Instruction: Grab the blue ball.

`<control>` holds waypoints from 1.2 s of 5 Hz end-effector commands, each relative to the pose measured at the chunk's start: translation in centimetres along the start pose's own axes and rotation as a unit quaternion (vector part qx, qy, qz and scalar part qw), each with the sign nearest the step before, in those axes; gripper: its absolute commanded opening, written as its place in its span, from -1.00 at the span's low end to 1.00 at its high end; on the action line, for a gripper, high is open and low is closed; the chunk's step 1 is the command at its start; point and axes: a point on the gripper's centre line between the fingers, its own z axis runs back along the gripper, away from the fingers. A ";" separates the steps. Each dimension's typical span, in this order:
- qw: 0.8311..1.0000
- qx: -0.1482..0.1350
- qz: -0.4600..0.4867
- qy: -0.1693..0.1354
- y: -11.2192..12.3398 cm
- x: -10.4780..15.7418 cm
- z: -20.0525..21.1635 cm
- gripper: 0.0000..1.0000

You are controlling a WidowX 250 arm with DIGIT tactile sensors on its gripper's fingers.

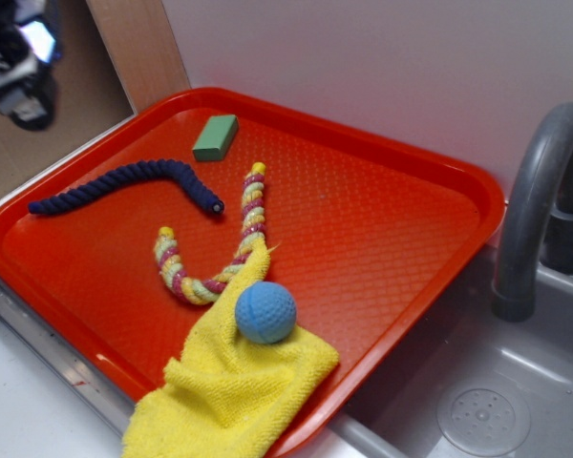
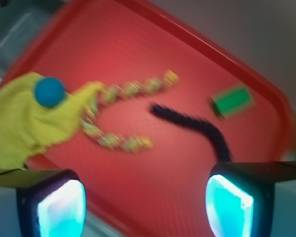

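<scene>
The gripper (image 2: 145,207) is hanging high above the far corner of the tray (image 1: 430,153), and its two fingers (image 2: 56,205) are sitting wide apart with nothing between them. In the exterior view it is only showing as a blurry dark shape at the top left.

The ball (image 1: 265,312) is sitting on the yellow cloth (image 1: 234,386), near the front edge of the tray. So the ball is lying well apart from the gripper, at the other side of the tray. In the wrist view the ball (image 2: 50,92) is showing up and to the left of the fingers, so I think the gripper is needing to travel across the tray that way and then go down. A ball is round, so it is having no long side, and any way of turning the fingers should work.

The tray is holding five things. The blue rope (image 1: 124,186) is lying curved near the back left. The green block (image 1: 216,137) is lying near the back edge. The striped rope (image 1: 215,253) is bending like a U in the middle, with its bend touching the cloth. The cloth is hanging partly over the front edge. A gray sink (image 1: 487,401) is sitting beside the tray.
</scene>
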 end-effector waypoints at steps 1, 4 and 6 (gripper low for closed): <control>0.994 -0.038 -0.096 -0.031 -7.8 4.9 -3.2 1.00; 0.981 -0.048 -0.180 0.055 -12.0 6.8 -11.0 1.00; 0.967 -0.065 -0.227 0.092 -12.9 5.1 -13.8 1.00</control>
